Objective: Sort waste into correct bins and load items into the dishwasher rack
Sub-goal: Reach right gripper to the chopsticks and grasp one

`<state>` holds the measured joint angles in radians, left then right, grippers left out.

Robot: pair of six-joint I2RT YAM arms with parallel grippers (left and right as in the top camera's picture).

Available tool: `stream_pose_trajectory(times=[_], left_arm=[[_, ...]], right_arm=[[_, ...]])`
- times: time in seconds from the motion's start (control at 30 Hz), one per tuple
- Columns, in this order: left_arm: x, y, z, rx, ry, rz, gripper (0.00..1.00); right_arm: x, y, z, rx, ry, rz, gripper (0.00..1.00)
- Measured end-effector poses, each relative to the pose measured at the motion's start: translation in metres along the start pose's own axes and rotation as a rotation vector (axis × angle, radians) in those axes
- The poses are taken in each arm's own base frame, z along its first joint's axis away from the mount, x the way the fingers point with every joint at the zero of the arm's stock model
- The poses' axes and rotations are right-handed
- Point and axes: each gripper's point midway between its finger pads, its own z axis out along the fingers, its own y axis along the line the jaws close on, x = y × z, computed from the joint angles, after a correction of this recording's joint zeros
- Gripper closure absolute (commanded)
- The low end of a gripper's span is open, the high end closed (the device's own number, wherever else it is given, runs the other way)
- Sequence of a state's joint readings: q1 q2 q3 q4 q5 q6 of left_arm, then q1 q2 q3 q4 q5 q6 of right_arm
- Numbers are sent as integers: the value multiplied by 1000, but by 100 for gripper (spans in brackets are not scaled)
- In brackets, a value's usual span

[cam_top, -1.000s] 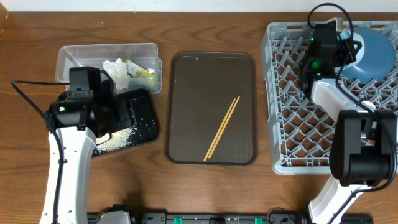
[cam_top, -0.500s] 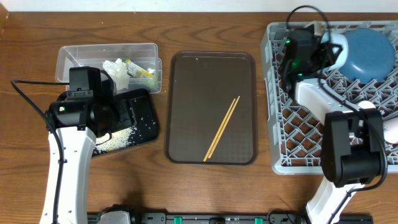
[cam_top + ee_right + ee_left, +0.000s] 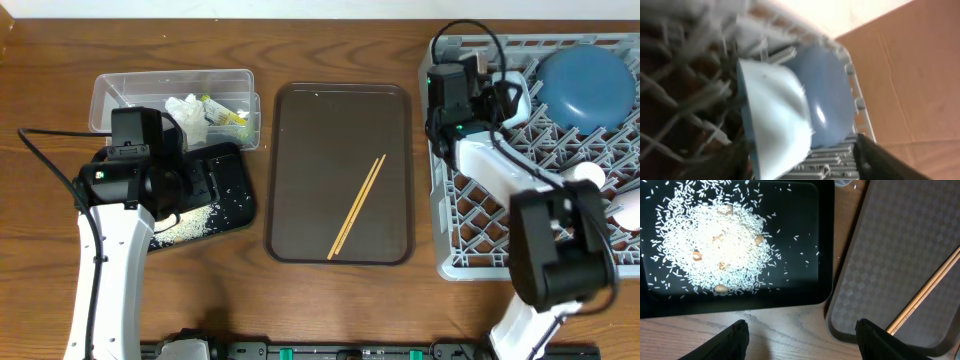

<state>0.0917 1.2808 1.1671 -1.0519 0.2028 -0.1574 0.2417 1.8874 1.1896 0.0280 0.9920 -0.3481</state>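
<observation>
On the wooden desk point(image 3: 300, 300) we find the two wooden chopsticks point(image 3: 357, 206) slanting near-left to far-right on the brown serving tray point(image 3: 300, 150), between the spread, empty left end effector point(image 3: 801, 330) (just beside that tray, probably nearer) and the spread right end effector point(image 3: 800, 150) over the dishwasher rack point(image 3: 470, 230).

I see open passage over brown tray point(image 3: 300, 160) beside chopsticks point(image 3: 358, 206); rack point(image 3: 480, 240) far corner blocked by plate point(image 3: 587, 85), bowl point(image 3: 772, 115); left arm point(image 3: 100, 260) covers black tray point(image 3: 232, 190).
</observation>
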Motion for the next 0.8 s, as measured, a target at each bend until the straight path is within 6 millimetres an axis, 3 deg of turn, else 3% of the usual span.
stream_pose_trajectory(times=[0.17,0.23,0.33,0.47,0.57,0.7,0.8], left_arm=[[0,0,0,0,0,0,28],[0,0,0,0,0,0,29],[0,0,0,-1,1,0,28],[0,0,0,0,0,0,29],[0,0,0,0,0,0,28],[0,0,0,0,0,0,28],[0,0,0,0,0,0,28]], right_arm=[[-30,-32,-36,-142,-102,101,23],[-34,-30,-57,-252,-124,122,24],[-27,-7,-85,-458,-109,139,30],[-4,54,-134,-837,7,185,35],[11,84,-171,-1035,125,226,36],[32,115,-214,-1167,256,217,44],[48,136,-238,-1196,337,190,44]])
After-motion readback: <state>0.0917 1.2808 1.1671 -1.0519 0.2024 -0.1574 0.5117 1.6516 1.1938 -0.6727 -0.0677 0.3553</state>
